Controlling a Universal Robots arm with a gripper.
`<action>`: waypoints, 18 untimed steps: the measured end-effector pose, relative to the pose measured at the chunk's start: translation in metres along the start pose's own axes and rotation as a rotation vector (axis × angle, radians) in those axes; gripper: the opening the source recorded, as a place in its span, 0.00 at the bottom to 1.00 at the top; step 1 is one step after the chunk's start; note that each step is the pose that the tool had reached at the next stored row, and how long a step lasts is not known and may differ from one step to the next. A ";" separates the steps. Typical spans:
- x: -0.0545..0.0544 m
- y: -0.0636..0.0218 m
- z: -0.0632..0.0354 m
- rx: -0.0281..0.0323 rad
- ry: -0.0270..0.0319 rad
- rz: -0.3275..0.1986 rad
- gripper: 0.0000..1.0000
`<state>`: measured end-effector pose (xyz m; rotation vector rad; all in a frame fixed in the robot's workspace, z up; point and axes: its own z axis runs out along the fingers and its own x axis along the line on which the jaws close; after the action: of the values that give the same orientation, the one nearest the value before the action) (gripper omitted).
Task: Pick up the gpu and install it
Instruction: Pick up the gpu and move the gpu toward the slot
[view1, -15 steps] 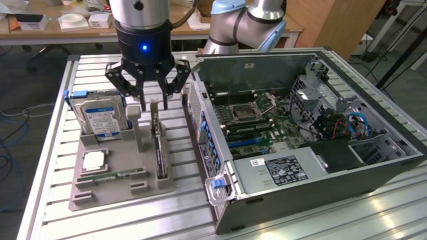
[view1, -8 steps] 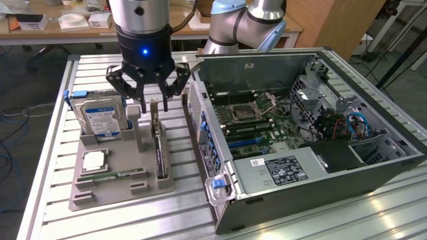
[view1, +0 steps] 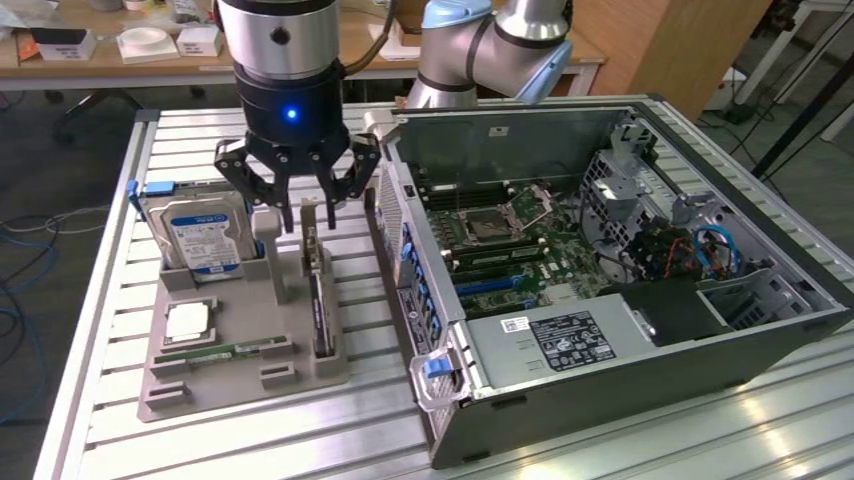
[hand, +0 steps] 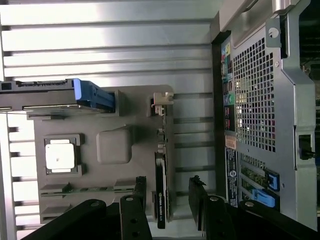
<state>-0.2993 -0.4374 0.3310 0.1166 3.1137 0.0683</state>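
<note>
Your pincer (view1: 302, 224) hangs low over the grey tray (view1: 200, 395) on the slatted worktop (view1: 107, 260), with its jaws apart and holding nothing. The gpu (view1: 320, 300) stands on its long edge in a slot along the side of the tray nearest the computer case (view1: 641, 330). Its middle part sits below the spread fingers.

From the wrist view you look straight down the gpu's thin edge (hand: 161, 192). One of the fingers (hand: 140, 192) hangs higher up on either side of it, and a gap shows on both sides (neither pad appears to touch the card).

On the same tray, the hard drive (view1: 200, 238) stands upright in its blue-tabbed carrier at the far corner. The square processor (view1: 187, 320) lies flat in its pocket, and the green RAM stick (view1: 220, 352) lies near the front edge.

The case lies on its side just beside the tray, with its side open and the motherboard (view1: 501, 235) exposed.
</note>
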 end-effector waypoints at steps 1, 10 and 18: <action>0.000 -0.0001 0.0010 0.0000 -0.0001 0.000 0.47; 0.000 -0.0004 0.0094 -0.0001 -0.0001 0.000 0.47; 0.000 -0.0021 0.0178 -0.0001 -0.0001 0.000 0.47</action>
<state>-0.2993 -0.4387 0.3132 0.1165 3.1136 0.0684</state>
